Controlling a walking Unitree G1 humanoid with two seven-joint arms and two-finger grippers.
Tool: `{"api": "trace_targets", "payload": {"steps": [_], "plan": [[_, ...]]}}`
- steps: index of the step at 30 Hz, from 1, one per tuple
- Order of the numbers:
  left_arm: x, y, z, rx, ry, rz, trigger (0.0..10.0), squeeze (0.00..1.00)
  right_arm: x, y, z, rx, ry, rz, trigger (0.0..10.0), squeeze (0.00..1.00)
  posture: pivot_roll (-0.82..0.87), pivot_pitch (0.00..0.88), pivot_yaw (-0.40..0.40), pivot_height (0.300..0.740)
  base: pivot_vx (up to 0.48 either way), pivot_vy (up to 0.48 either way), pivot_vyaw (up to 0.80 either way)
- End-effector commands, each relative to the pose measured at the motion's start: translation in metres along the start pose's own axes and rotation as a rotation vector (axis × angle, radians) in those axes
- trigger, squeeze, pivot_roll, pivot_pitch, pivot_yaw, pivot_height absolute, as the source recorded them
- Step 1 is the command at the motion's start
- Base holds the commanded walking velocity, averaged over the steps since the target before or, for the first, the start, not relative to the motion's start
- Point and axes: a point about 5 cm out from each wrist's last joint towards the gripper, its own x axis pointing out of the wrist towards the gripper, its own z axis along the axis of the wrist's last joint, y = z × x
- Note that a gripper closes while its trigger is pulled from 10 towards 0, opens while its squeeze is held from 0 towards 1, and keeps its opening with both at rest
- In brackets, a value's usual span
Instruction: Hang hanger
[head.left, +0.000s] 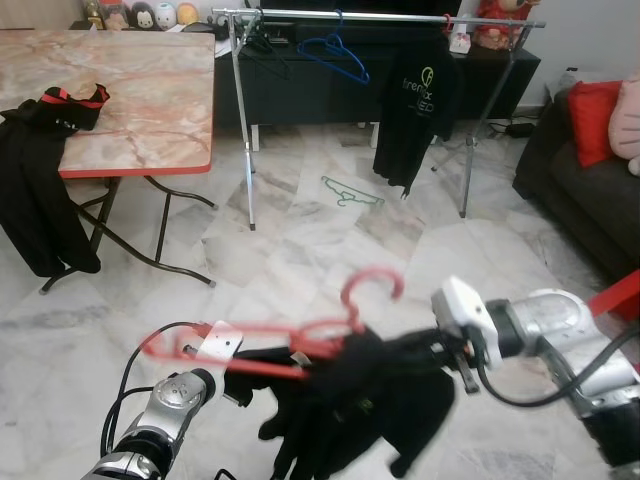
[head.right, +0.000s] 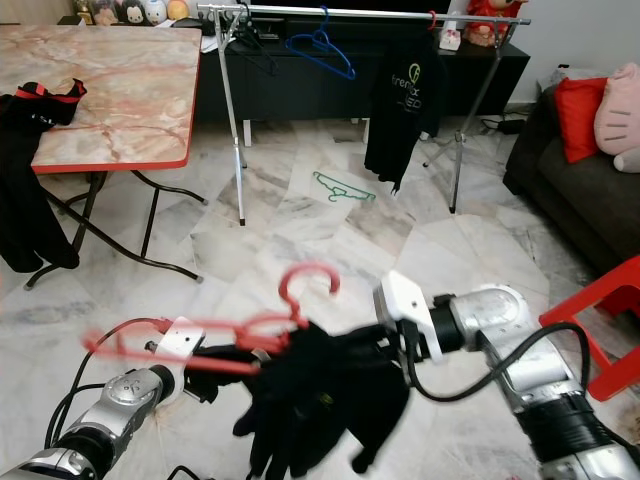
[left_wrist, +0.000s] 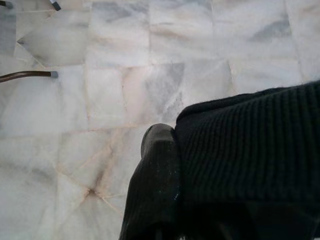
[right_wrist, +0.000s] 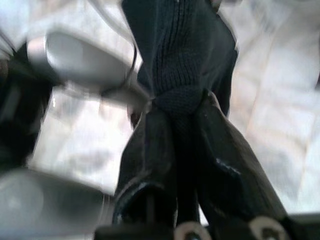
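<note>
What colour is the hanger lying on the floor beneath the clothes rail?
Green; the hanger on the floor shows best in the left eye view.

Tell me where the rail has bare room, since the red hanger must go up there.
The rail is bare between the blue hanger and the black T-shirt. Its left end is crowded with a dark hanger. The red hanger is low, between both grippers.

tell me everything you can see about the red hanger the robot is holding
The thin red plastic hanger lies roughly level in mid-air above the marble floor, between the two arms, its curved hook pointing up. A dark knitted garment is draped over it and hangs in a bunch below. The right pincer is shut on that garment's fabric. The hanger's left end loops out past the left arm's wrist.
</note>
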Motion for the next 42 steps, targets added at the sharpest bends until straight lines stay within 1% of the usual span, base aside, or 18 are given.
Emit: {"api": "trace_targets", "payload": {"steps": [1, 6, 7, 8, 9, 10, 12, 14, 17, 19, 20, 23, 29, 33, 37, 38, 40, 42], "plan": [[-0.004, 0.004, -0.012, 0.003, 0.053, 0.023, 10.0, 0.0, -0.01, 0.0, 0.0, -0.032, 0.05, -0.004, 0.0, 0.0, -0.08, 0.038, -0.065, 0.74, 0.0, 0.0, 0.0], [-0.005, 0.005, -0.014, 0.019, 0.063, 0.023, 10.0, 0.0, -0.02, 0.004, -0.007, -0.033, 0.151, 0.002, 0.0, 0.0, -0.08, 0.04, -0.062, 0.74, 0.0, 0.0, 0.0], [-0.005, 0.005, -0.015, 0.026, 0.068, 0.023, 10.0, 0.0, -0.025, 0.005, -0.013, -0.036, 0.228, 0.0, 0.0, 0.0, -0.08, 0.045, -0.061, 0.74, 0.0, 0.0, 0.0], [-0.005, 0.005, -0.015, 0.03, 0.071, 0.023, 10.0, 0.0, -0.027, 0.005, -0.017, -0.038, 0.267, 0.0, 0.0, 0.0, -0.08, 0.047, -0.06, 0.74, 0.0, 0.0, 0.0], [-0.005, 0.005, -0.015, 0.03, 0.071, 0.023, 10.0, 0.0, -0.027, 0.005, -0.017, -0.038, 0.267, 0.0, 0.0, 0.0, -0.08, 0.047, -0.06, 0.74, 0.0, 0.0, 0.0], [-0.006, 0.006, -0.017, 0.036, 0.078, 0.024, 10.0, 0.0, -0.032, 0.005, -0.022, -0.039, 0.319, -0.01, 0.0, 0.0, -0.08, 0.047, -0.06, 0.74, 0.0, 0.0, 0.0], [-0.006, 0.006, -0.018, 0.041, 0.084, 0.025, 10.0, 0.0, -0.035, 0.004, -0.023, -0.041, 0.332, -0.025, 0.0, 0.0, -0.08, 0.05, -0.06, 0.74, 0.0, 0.0, 0.0], [-0.007, 0.008, -0.02, 0.061, 0.101, 0.024, 10.0, 0.0, -0.044, -0.001, -0.026, -0.06, 0.387, -0.089, 0.0, 0.0, -0.08, 0.053, -0.059, 0.74, 0.0, 0.0, 0.0], [-0.008, 0.008, -0.021, 0.068, 0.109, 0.02, 10.0, 0.0, -0.051, -0.004, -0.028, -0.072, 0.437, -0.132, 0.0, 0.0, -0.08, 0.054, -0.058, 0.74, 0.0, 0.0, 0.0], [-0.008, 0.007, -0.023, 0.078, 0.122, 0.011, 10.0, 0.0, -0.056, -0.008, -0.027, -0.07, 0.427, -0.179, 0.0, 0.0, -0.08, 0.056, -0.056, 0.74, 0.0, 0.0, 0.0], [-0.009, 0.005, -0.026, 0.103, 0.14, -0.007, 10.0, 0.0, -0.06, -0.013, -0.024, -0.076, 0.409, -0.246, 0.0, 0.0, -0.08, 0.057, -0.056, 0.74, 0.0, 0.0, 0.0], [-0.01, 0.003, -0.032, 0.142, 0.173, -0.028, 10.0, 0.0, -0.065, -0.018, -0.025, -0.099, 0.437, -0.302, 0.0, 0.0, -0.09, 0.058, -0.053, 0.74, 0.0, 0.0, 0.0], [-0.011, 0.001, -0.034, 0.171, 0.191, -0.06, 10.0, 0.0, -0.063, -0.015, -0.031, -0.093, 0.464, -0.294, 0.0, 0.0, -0.09, 0.06, -0.051, 0.74, 0.0, 0.0, 0.0], [-0.011, 0.002, -0.033, 0.171, 0.192, -0.068, 10.0, 0.0, -0.059, -0.015, -0.039, -0.101, 0.524, -0.293, 0.0, 0.0, -0.09, 0.063, -0.05, 0.74, 0.0, 0.0, 0.0], [-0.012, 0.009, -0.029, 0.217, 0.195, -0.074, 10.0, 0.0, -0.058, -0.015, -0.048, -0.105, 0.585, -0.277, 0.0, 0.0, -0.08, 0.065, -0.05, 0.74, 0.0, 0.0, 0.0], [-0.012, 0.015, -0.025, 0.224, 0.189, -0.066, 10.0, 0.0, -0.058, -0.016, -0.051, -0.106, 0.614, -0.275, 0.0, 0.0, -0.08, 0.065, -0.05, 0.74, 0.0, 0.0, 0.0], [-0.012, 0.018, -0.022, 0.22, 0.181, -0.065, 10.0, 0.0, -0.057, -0.017, -0.053, -0.11, 0.627, -0.279, 0.0, 0.0, -0.08, 0.065, -0.05, 0.74, 0.0, 0.0, 0.0], [-0.012, 0.021, -0.011, 0.198, 0.144, -0.091, 10.0, 0.0, -0.054, -0.017, -0.055, -0.116, 0.648, -0.272, 0.0, 0.0, -0.08, 0.065, -0.05, 0.74, 0.0, 0.0, 0.0]]}}
